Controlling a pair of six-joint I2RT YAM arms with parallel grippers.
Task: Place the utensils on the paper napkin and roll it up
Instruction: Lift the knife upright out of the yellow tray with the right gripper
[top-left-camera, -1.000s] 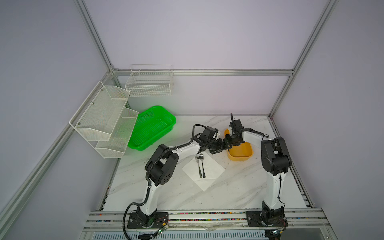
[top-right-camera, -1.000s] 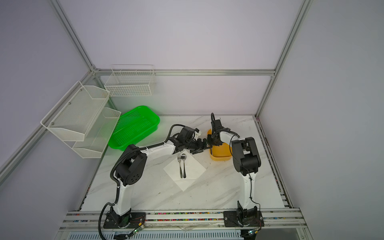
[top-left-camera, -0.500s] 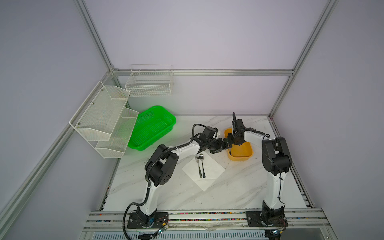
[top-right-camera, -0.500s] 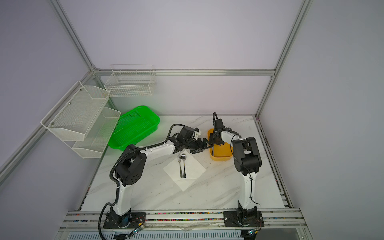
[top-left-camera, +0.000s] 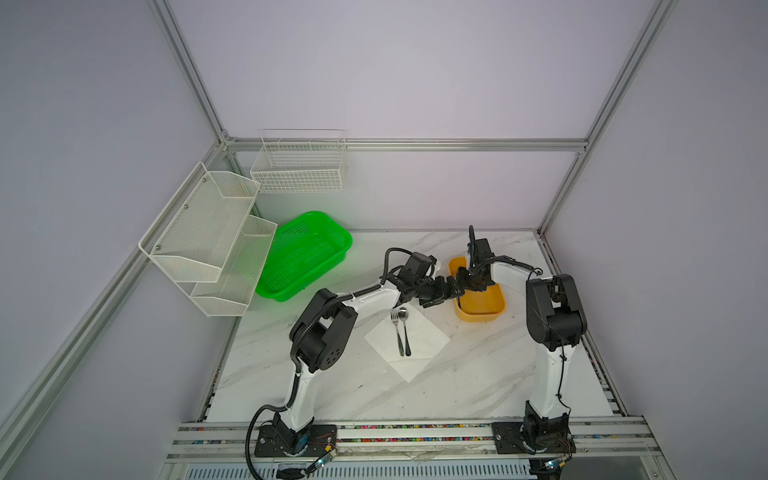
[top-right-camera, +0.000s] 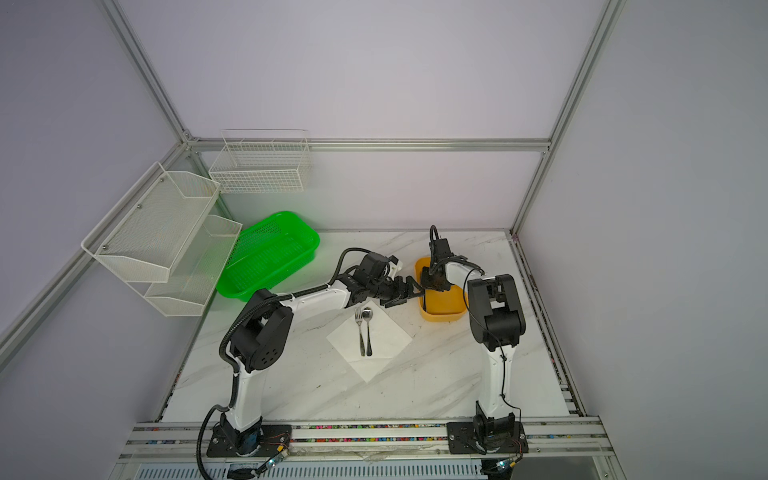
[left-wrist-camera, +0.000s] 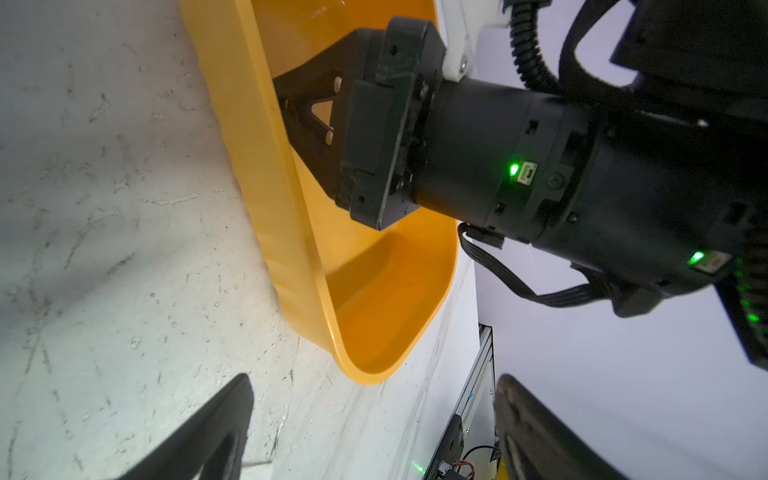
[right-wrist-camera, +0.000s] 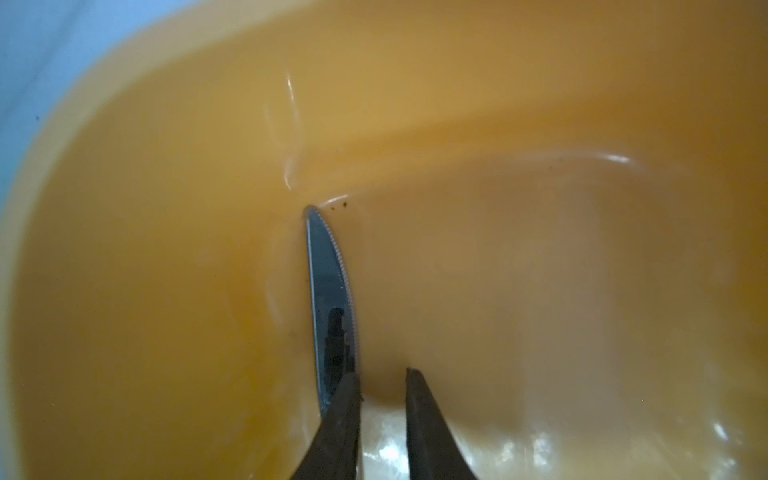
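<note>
Though the right gripper (right-wrist-camera: 381, 372) has shifted slightly inside the yellow tub (right-wrist-camera: 540, 124), its narrowly parted jaws seemingly miss the knife (right-wrist-camera: 328, 291) beside them; fork (top-right-camera: 360, 332) and spoon (top-right-camera: 367, 314) wait on the napkin (top-right-camera: 390, 336), left gripper (left-wrist-camera: 374, 378) wide.

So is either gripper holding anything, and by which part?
Nothing is held. The right gripper stands slightly open in the yellow tub, the knife lying beside its jaws, not between them. The left gripper is open and empty.
</note>
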